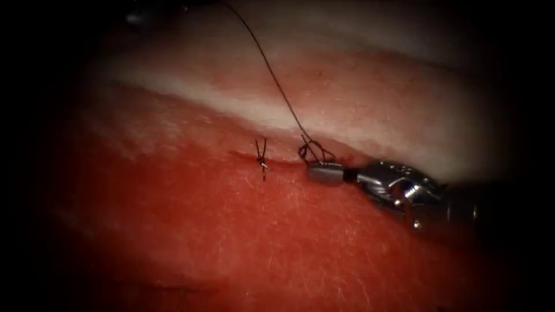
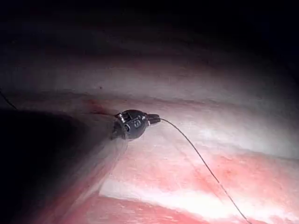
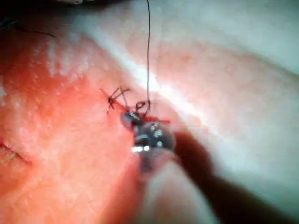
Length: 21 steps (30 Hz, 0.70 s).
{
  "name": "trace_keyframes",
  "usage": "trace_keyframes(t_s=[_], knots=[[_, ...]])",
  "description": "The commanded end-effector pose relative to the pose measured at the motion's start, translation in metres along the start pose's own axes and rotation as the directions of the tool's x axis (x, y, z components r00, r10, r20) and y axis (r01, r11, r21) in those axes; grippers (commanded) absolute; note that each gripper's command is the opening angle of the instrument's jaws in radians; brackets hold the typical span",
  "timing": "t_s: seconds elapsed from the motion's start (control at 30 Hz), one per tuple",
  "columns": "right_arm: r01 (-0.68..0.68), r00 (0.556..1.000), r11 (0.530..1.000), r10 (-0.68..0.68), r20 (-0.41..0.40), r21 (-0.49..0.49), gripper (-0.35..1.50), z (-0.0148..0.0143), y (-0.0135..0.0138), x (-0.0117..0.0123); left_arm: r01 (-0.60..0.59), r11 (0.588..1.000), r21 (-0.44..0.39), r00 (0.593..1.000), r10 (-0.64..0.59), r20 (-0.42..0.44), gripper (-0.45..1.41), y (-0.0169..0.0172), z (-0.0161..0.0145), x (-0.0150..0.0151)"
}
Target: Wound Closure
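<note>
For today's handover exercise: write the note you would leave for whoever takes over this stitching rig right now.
Right claw: shut at the loose knot on the cut, apparently gripping the thread there.
Left claw: shut on the long thread, which runs up and away from the knot.
Needle: I cannot place it.
Done: one tied stitch with trimmed ends, left of the knot.
Left: the second knot is still loose; its thread is uncut.

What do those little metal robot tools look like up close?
The right arm's tool is shiny silver metal: a short, blunt, ribbed pincer on a jointed wrist with small round holes, joined to a dark shaft. The left arm's tool is similar: a rounded grey metal wrist with a small marking stamped on it and a short dark pincer.
</note>
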Motion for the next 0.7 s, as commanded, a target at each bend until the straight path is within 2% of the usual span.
trace_keyframes(t_s=[0.03, 0.2, 0.43, 0.7], knots=[[0.004, 1.000, 1.000, -0.004, 0.002, 0.008, -0.35, 0.0010, -0.0003, -0.0009, 0.004, 1.000, 0.009, 1.000, -0.004, -0.005, -0.45, -0.0006, 0.0009, -0.0002], [0.013, 1.000, 1.000, -0.013, 0.006, 0.024, -0.35, 0.0008, -0.0009, -0.0019, 0.058, 0.998, 0.017, 0.998, -0.057, -0.029, -0.45, -0.0017, 0.0018, -0.0006], [0.027, 1.000, 0.999, -0.027, 0.010, 0.042, -0.35, -0.0002, -0.0023, -0.0027, 0.122, 0.991, 0.048, 0.990, -0.118, -0.080, -0.45, -0.0052, 0.0036, -0.0020], [0.073, 0.997, 0.993, -0.070, -0.042, 0.095, -0.35, -0.0025, -0.0050, -0.0040, 0.161, 0.986, 0.048, 0.983, -0.155, -0.096, -0.45, -0.0088, 0.0059, -0.0051]])
